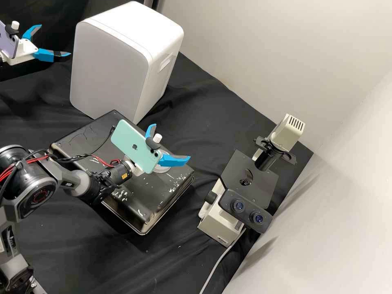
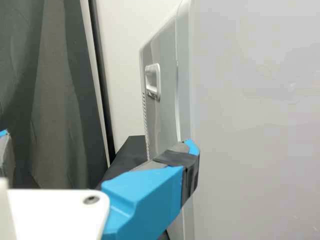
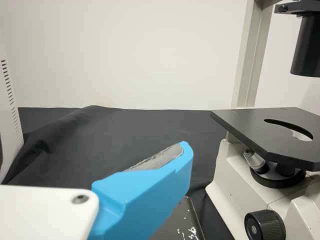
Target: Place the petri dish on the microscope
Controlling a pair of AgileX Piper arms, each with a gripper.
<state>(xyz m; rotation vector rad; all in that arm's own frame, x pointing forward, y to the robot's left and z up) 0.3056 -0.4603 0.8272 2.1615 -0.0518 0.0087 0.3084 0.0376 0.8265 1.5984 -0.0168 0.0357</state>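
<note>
Fig. – Bench w/ two arms, high view plus both wrist views.

(a) The right gripper (image 1: 172,141) hangs over the scratched dark tray (image 1: 134,204) at bench centre. Its blue fingers (image 3: 150,195) are spread wide w/ nothing between them, and they point toward the microscope (image 1: 241,192). A mint-green phone (image 1: 132,145) sits on that wrist.

(b) Just under the lower finger a pale round shape lies on the tray – prob. the petri dish (image 1: 162,168), though the gripper hides most of it. Contact w/ the finger cannot be told.

(c) The microscope stands well apart from the tray, near the wall corner. Its black stage (image 3: 270,130) is bare, w/ an oval opening above the objective; the eyepieces face the bench's near edge.

(d) The left gripper (image 1: 54,40) is at the far left, beside the white box (image 1: 122,61). Its fingers (image 2: 150,195) are also splayed apart and hold nothing. In the left wrist view one tape-wrapped fingertip lies close against the box's side.

(e) A black cloth (image 1: 196,114) covers the bench – the tray, box and microscope all rest on it.
</note>
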